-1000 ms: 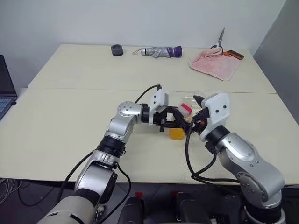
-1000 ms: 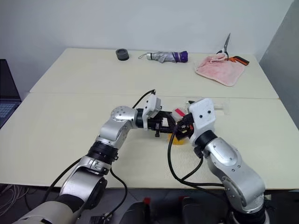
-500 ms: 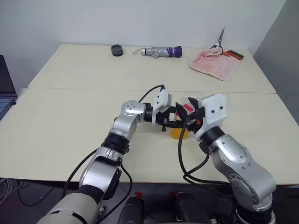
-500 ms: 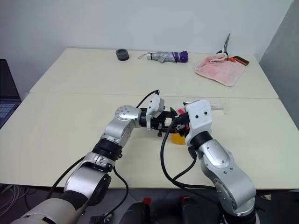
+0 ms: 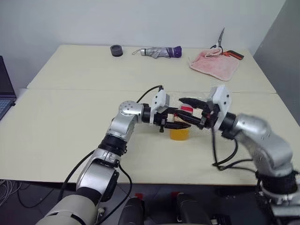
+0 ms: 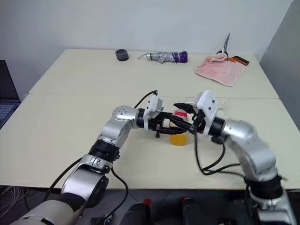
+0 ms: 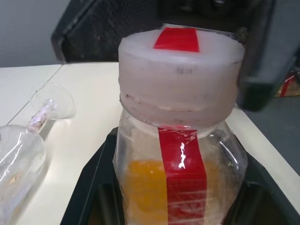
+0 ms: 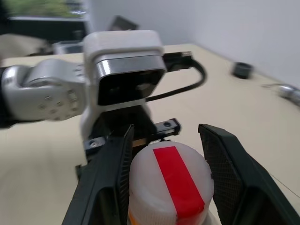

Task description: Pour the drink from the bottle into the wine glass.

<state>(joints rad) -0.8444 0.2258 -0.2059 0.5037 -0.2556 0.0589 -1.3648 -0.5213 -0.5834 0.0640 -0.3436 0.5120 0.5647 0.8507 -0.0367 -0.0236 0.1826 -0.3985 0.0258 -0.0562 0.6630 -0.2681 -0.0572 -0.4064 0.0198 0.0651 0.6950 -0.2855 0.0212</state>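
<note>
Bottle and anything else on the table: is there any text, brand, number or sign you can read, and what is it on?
None can be read.
Bottle: plain red strip over cap and body, no lettering.
Umbrella, pink cloth: no readable marks.
Laptop: keys too small to read.

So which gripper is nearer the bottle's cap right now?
Right. The right gripper straddles the cap with a finger on either side; the left gripper is lower, clamped on the bottle body.

A cream table (image 5: 65,126) carries, along its far edge, a small dark round object (image 5: 116,50), a folded grey-and-purple umbrella (image 5: 157,51), and a pink cloth (image 5: 213,65) with scissors (image 5: 222,44) near the far right corner.
</note>
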